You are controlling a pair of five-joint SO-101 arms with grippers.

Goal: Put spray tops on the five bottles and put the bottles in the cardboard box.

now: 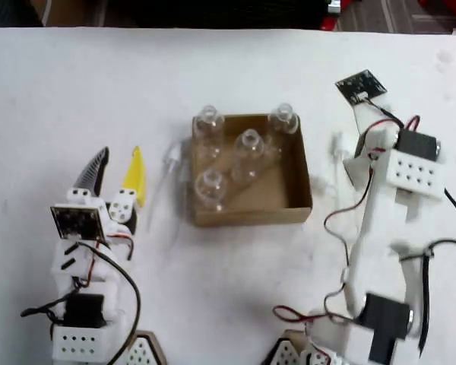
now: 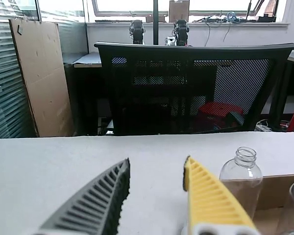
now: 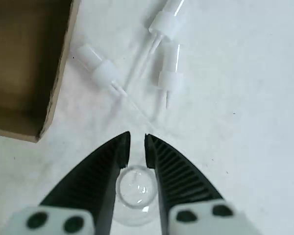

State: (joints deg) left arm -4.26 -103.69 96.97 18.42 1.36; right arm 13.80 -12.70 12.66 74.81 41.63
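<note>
The cardboard box [image 1: 296, 199] stands mid-table with several clear, uncapped bottles upright in it, one at its near left [image 1: 210, 187]. My left gripper [image 1: 119, 152] rests open and empty to the left of the box; its wrist view shows the gripper [image 2: 157, 164] and two boxed bottles [image 2: 240, 177] beyond the yellow finger. My right gripper [image 3: 136, 135] points down at the table right of the box corner [image 3: 29, 63], shut on the neck of a clear bottle [image 3: 135, 192]. Three white spray tops [image 3: 95, 66], [image 3: 165, 22], [image 3: 169, 81] lie just beyond its tips.
Another spray top [image 1: 171, 157] with its tube lies on the table between the left gripper and the box. The right arm [image 1: 399, 163] and its red and black cables take up the right side. A black mesh chair [image 2: 196, 83] stands past the table's far edge.
</note>
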